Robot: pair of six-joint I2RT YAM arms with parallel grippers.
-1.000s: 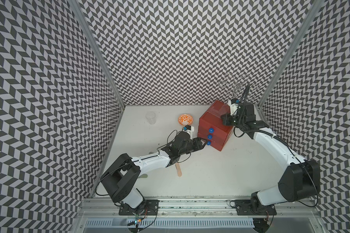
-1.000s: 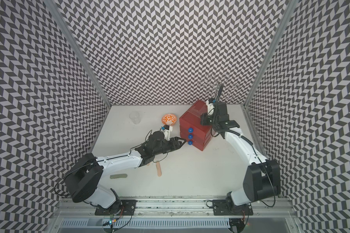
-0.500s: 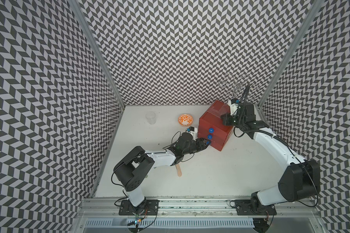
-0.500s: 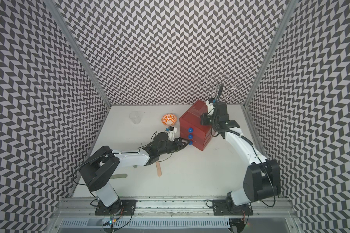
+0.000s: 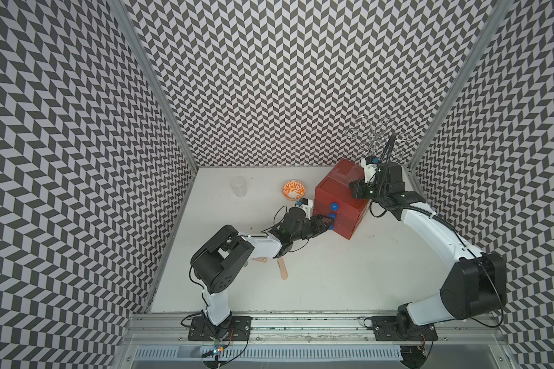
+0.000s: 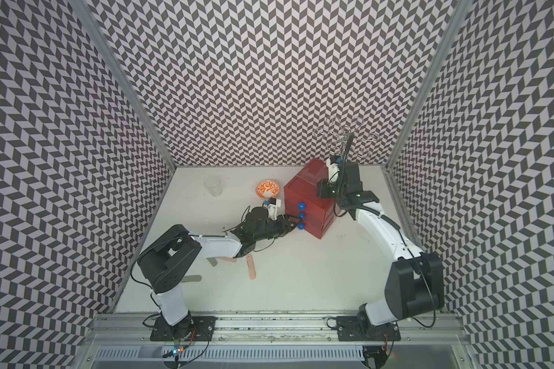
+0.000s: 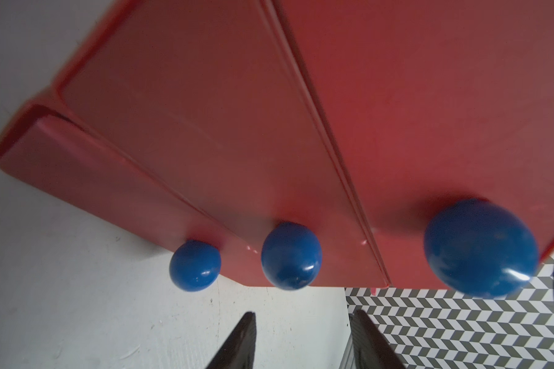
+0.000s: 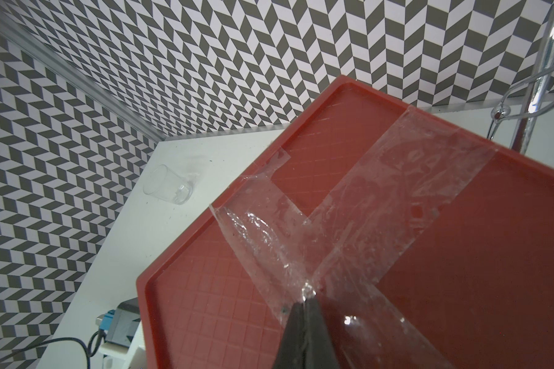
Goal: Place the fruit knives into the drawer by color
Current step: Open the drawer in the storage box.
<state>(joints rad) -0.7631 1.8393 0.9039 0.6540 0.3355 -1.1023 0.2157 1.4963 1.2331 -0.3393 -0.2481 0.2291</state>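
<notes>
The red drawer [image 5: 339, 195] chest stands at the back right with all three drawers closed, and it fills the left wrist view [image 7: 269, 127]. My left gripper [image 5: 328, 221] [image 7: 303, 314] is open, with its fingertips just short of the middle blue knob [image 7: 291, 255] [image 6: 301, 216] and nothing between them. My right gripper [image 8: 307, 295] [image 5: 355, 191] is shut, its tips resting on the taped top of the chest. Two peach fruit knives [image 6: 251, 268] [image 6: 228, 259] lie by the left arm. Two grey-green ones lie nearer the left wall.
An orange-patterned bowl [image 5: 294, 190] sits just left of the chest, and a clear glass [image 5: 239, 187] stands further left at the back. A wire rack [image 5: 378, 134] rises in the back right corner behind the right arm. Patterned walls close three sides.
My left arm has stretched to the right and brought its open gripper up to the drawer knobs. The right arm has stayed on top of the chest.
</notes>
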